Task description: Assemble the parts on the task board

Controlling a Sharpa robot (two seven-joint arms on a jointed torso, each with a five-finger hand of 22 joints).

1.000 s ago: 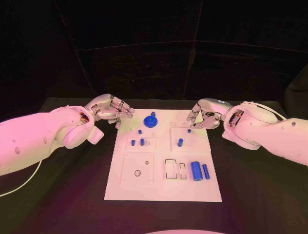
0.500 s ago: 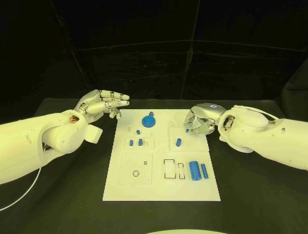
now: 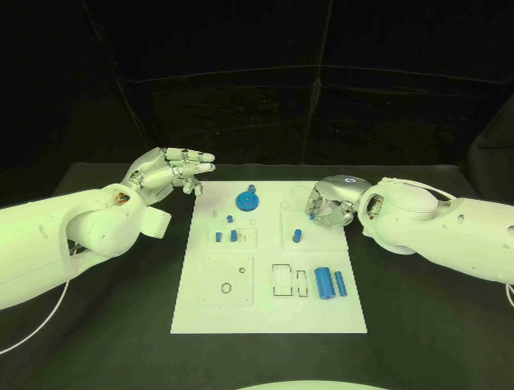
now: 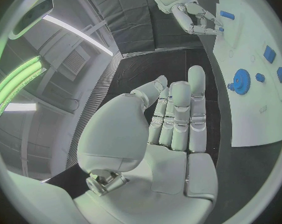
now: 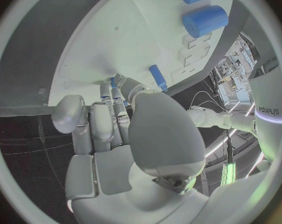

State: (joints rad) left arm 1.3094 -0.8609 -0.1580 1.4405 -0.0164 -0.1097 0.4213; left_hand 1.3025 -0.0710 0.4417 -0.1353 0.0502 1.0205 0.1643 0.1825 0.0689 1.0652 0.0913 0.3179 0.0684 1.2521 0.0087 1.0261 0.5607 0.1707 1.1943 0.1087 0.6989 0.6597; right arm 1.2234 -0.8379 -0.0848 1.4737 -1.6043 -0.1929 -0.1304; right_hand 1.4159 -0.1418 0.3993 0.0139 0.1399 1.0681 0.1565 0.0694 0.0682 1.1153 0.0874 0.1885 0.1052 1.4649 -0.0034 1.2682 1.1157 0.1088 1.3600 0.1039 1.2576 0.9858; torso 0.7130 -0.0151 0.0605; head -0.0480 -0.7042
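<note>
**Both robot hands empty at the board's far end**

The left robot hand (image 3: 169, 172) is held off the far left corner of the task board (image 3: 269, 313), fingers straight and apart, nothing gripped. The right robot hand (image 3: 331, 201) is lowered over the far right corner, fingers curled, seemingly empty, probably to reach a small blue part (image 3: 296, 236) nearby. The blue gear (image 3: 248, 199) is seated at the far end; two blue cylinders (image 3: 331, 282) lie on the near right, unassembled.

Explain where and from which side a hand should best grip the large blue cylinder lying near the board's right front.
Probably across the middle of the large blue cylinder, coming from above. It lies flat on the task board, so its curved sides are free. A thinner blue rod lies close on its right, leaving little finger room there.
</note>
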